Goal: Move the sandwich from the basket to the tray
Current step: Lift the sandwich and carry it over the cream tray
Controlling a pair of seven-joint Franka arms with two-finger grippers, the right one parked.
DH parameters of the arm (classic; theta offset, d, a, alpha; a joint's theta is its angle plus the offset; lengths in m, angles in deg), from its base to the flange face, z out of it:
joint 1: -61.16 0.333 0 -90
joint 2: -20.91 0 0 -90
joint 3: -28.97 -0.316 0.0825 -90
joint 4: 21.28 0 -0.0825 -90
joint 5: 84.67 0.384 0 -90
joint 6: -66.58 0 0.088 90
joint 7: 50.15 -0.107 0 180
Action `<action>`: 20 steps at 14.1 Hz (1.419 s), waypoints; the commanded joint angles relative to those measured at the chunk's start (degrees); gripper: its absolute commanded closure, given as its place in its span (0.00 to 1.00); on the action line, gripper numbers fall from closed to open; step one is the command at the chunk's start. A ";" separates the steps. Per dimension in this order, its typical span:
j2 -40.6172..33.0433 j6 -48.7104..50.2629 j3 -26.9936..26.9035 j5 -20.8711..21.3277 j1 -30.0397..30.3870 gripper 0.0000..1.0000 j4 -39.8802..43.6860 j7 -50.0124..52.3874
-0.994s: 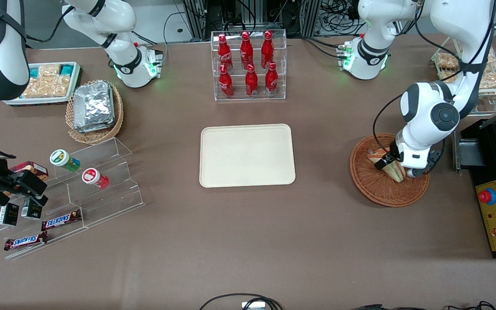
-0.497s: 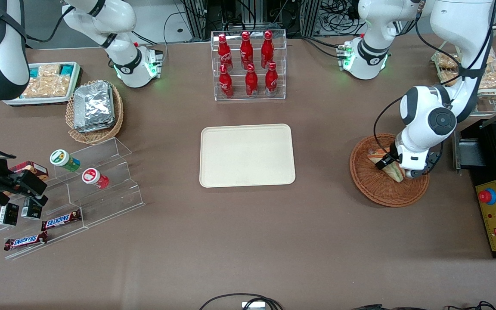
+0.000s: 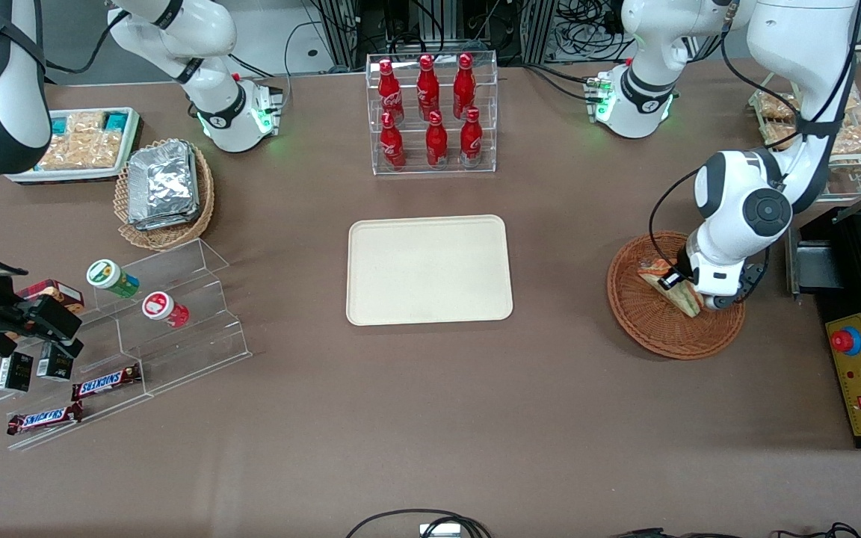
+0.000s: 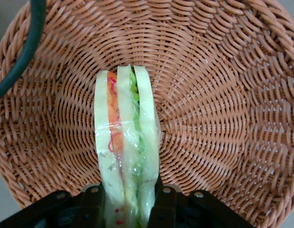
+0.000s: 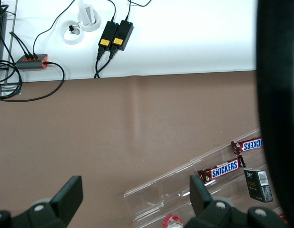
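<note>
Looking down from the wrist camera, we see our gripper (image 4: 129, 202) clamped on the sandwich (image 4: 125, 156), one finger pressed against each bread face. From the front we find the gripper (image 3: 681, 288) down inside the basket (image 3: 658, 329), toward the working arm's end of the table, with the sandwich (image 3: 681, 293) in the basket, tilted on edge between the fingers. We see the tray (image 3: 429, 270) lying flat at mid-table, well apart from the basket.
</note>
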 commanded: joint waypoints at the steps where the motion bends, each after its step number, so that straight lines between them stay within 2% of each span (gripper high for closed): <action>1: -4.63 7.03 0.06 2.56 -0.15 1.00 1.99 0.60; 4: -7.45 18.89 0.67 3.63 -0.86 1.00 8.75 -2.99; 7: -8.77 23.84 3.04 3.63 -1.21 1.00 12.89 -7.04; 10: -9.39 24.11 6.29 2.66 -1.21 1.00 14.65 -12.48; 13: -9.21 24.20 10.94 1.96 -1.30 1.00 15.98 -13.20; 17: -7.55 23.15 21.65 2.66 -1.39 1.00 18.08 -13.29; 20: -5.62 20.61 26.76 2.84 -1.65 1.00 18.44 -13.38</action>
